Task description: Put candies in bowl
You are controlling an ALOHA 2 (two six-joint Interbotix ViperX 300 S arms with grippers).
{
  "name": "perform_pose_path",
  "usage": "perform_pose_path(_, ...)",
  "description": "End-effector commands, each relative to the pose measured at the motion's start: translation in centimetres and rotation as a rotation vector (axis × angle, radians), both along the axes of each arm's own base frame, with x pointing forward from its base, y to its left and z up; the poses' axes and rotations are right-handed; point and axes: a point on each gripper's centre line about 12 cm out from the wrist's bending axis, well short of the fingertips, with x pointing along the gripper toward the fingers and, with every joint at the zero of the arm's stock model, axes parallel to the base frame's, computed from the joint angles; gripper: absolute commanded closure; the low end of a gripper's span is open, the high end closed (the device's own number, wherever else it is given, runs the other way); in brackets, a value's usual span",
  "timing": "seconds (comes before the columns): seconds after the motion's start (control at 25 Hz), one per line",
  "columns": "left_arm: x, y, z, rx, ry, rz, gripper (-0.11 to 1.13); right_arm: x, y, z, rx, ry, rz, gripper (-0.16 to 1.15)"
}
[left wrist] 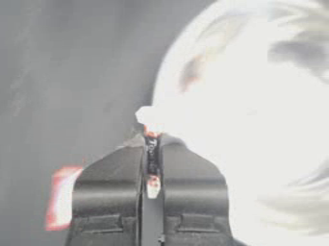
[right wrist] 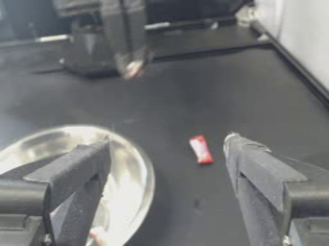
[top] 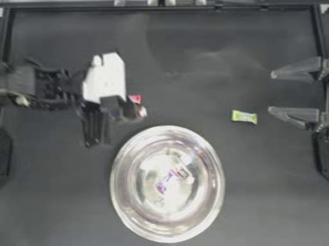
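Observation:
The silver bowl [top: 128, 158] sits at the front middle of the table, with a purple candy [top: 163, 184] and a pale one [top: 183, 173] lying inside. Just behind the bowl's far-left rim, my left gripper [top: 136, 111] is shut on a white twist-wrapped candy [left wrist: 149, 116], seen glaringly bright in the left wrist view. A red candy [top: 134, 99] lies on the table beside that gripper and shows in the right wrist view [right wrist: 201, 149]. The green candy [top: 244, 116] lies near my right gripper [top: 271, 93], which is parked open at the right edge.
A white housing sits on the left arm at the back left. The table's raised edge [top: 160, 6] runs along the back.

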Motion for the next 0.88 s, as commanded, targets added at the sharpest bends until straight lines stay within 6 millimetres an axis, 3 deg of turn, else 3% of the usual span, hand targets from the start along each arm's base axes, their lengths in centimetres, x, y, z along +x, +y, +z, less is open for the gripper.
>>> perform_pose_path(0.04,1.8,-1.4,0.2,-0.007,-0.037,-0.038,0.72,0.1,-0.1,0.6,0.000,-0.017,-0.003,0.00)
perform_pose_path(0.32,4.2,-3.8,-2.3,-0.016,-0.031,-0.095,0.73,0.3,-0.1,0.6,0.001,-0.014,-0.002,0.00)
perform_pose_path(0.6,5.2,-4.8,-4.6,-0.013,-0.011,-0.119,0.67,0.3,0.1,0.6,0.000,-0.015,0.005,0.00)
perform_pose_path(0.72,5.4,-5.2,-4.9,-0.008,-0.010,-0.132,0.53,0.3,0.1,0.6,0.001,-0.014,0.006,0.00)
perform_pose_path(0.88,5.5,-5.9,-4.7,-0.004,-0.031,-0.150,0.18,0.3,0.1,0.5,0.001,-0.012,0.006,0.00)
